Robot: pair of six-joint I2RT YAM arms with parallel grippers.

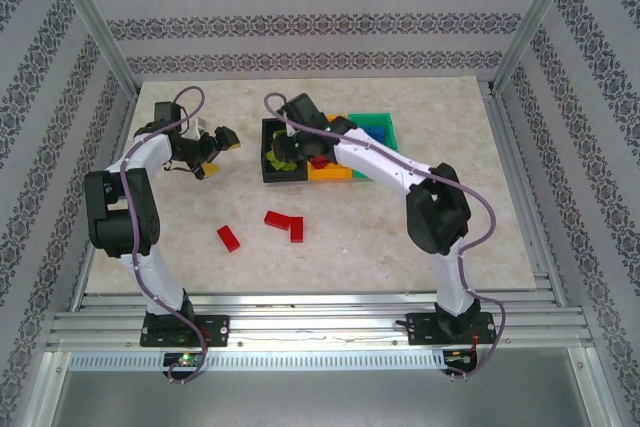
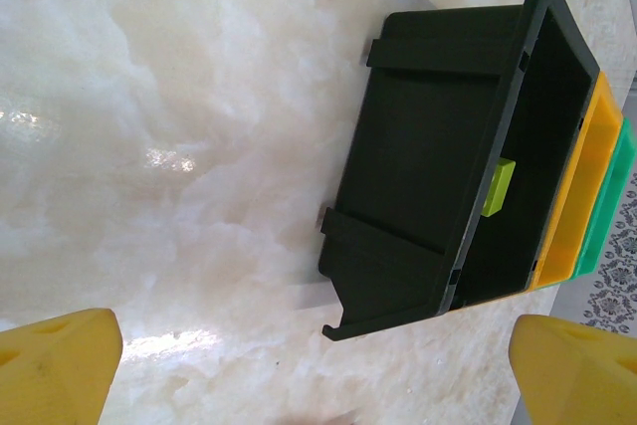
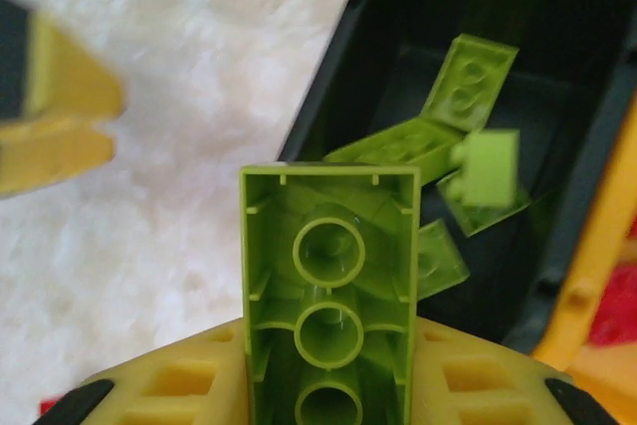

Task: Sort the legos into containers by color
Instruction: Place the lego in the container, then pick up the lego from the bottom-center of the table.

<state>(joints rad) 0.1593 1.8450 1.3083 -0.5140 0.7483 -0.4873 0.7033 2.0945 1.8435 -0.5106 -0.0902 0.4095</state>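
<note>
On the pale marble table (image 1: 400,237) three red legos (image 1: 229,238) lie unsorted, while my right gripper (image 3: 330,380) pinches a lime lego (image 3: 328,246) over the black bin (image 2: 428,146) holding other lime ones, and my left gripper (image 2: 317,360) hangs wide open, empty, beside it.

Bright, even light — glare on the table (image 2: 164,158); right wrist view soft.
</note>
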